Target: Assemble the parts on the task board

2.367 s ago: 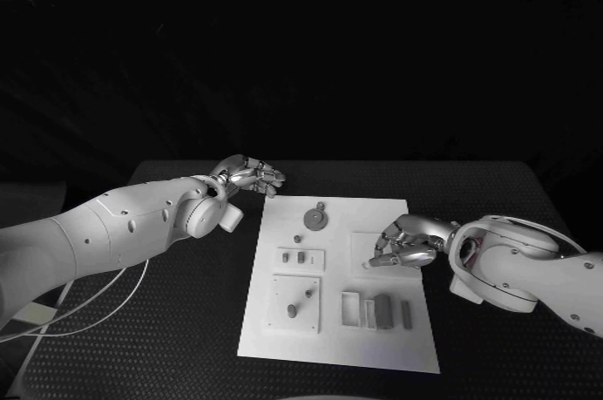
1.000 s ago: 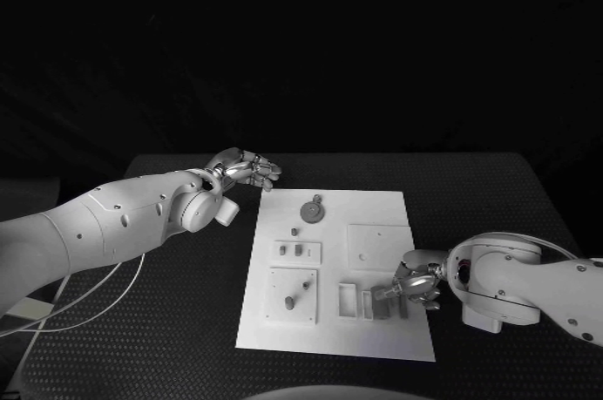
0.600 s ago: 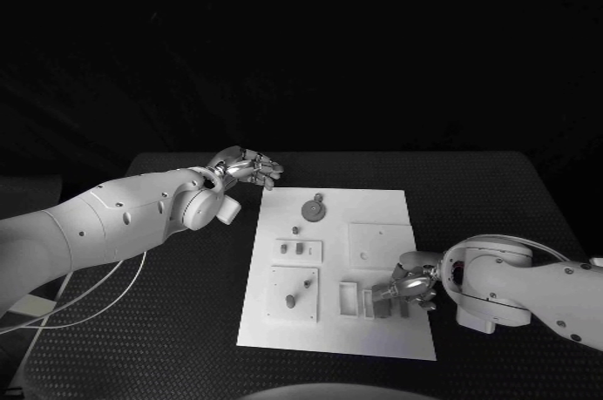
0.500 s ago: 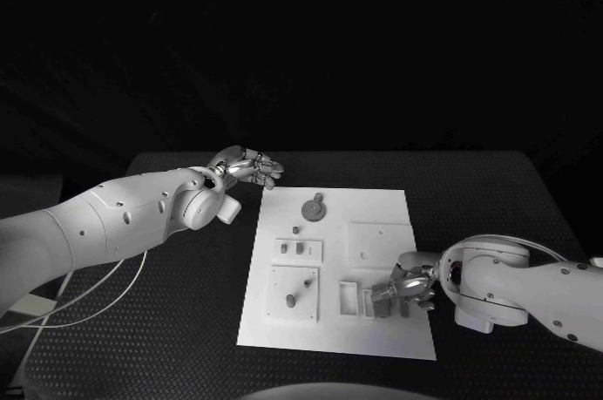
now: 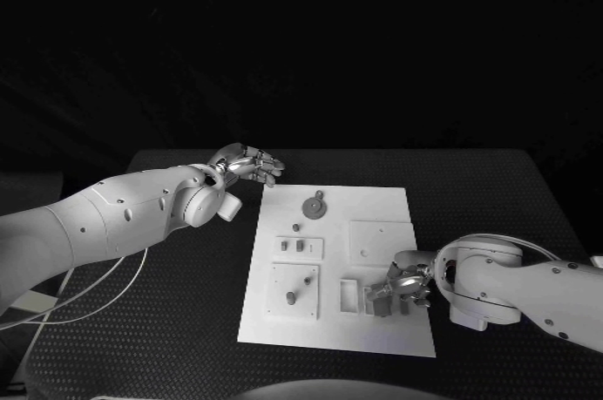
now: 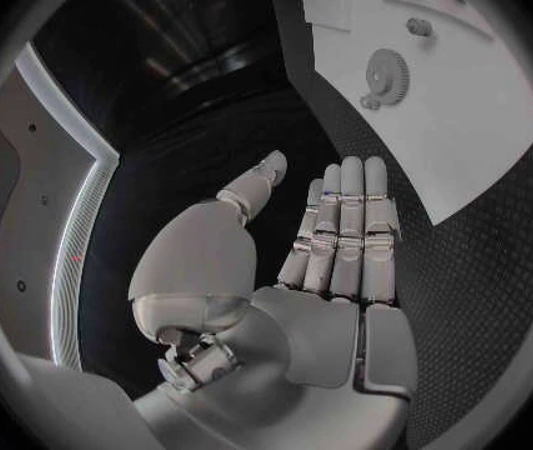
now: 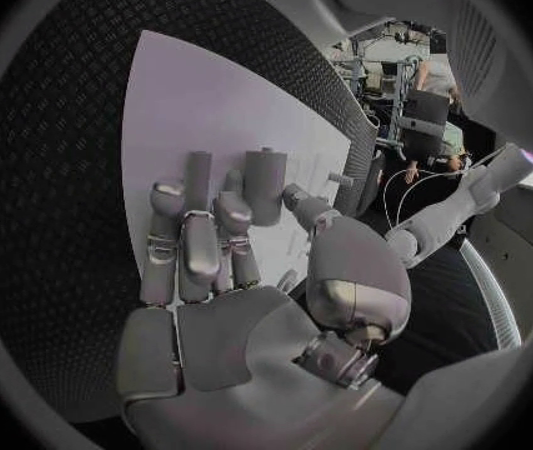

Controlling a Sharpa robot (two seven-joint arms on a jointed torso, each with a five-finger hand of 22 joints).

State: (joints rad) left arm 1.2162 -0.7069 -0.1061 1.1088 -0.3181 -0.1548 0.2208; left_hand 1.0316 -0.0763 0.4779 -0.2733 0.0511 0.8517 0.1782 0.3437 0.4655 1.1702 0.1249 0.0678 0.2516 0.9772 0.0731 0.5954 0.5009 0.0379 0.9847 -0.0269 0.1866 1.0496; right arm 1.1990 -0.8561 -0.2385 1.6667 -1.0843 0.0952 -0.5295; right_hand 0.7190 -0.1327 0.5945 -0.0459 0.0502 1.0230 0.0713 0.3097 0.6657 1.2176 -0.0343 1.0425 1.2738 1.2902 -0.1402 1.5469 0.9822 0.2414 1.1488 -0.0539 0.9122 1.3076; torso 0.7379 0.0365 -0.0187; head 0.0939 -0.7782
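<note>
A: Item one, right hand (image 5: 400, 288). State?

B: Down on the near right part of the task board (image 5: 377, 200), fingertips (image 7: 172, 192) among the cylinders lying flat (image 7: 264, 182). The fingers are curled over the cylinders. Whether they are pinching one or only touching it, I cannot tell; the contact is hidden under the hand in the head view.

A: Item two, left hand (image 5: 247, 166).

B: Holds nothing. Fingers straight and laid side by side, thumb set apart, hovering over the counter (image 5: 503, 200) just off the board's far left corner.

A: Nearest part to that hand?

B: The gear (image 6: 385, 70), on the board just ahead of its fingertips. Further from it, the small pegs (image 5: 293, 243) on their plate, then the lever piece (image 5: 296, 294) on the next plate, beside the right hand's cylinders.

A: Risks, as judged from here?

B: Three. The cylinders lie close together, so a finger closing on one may roll or push its neighbour. A loose pinch could let a cylinder twist and jam at its slot. And the board lies loose on the counter, with no hand steadying it; a sideways press from the right hand could slide it.
</note>
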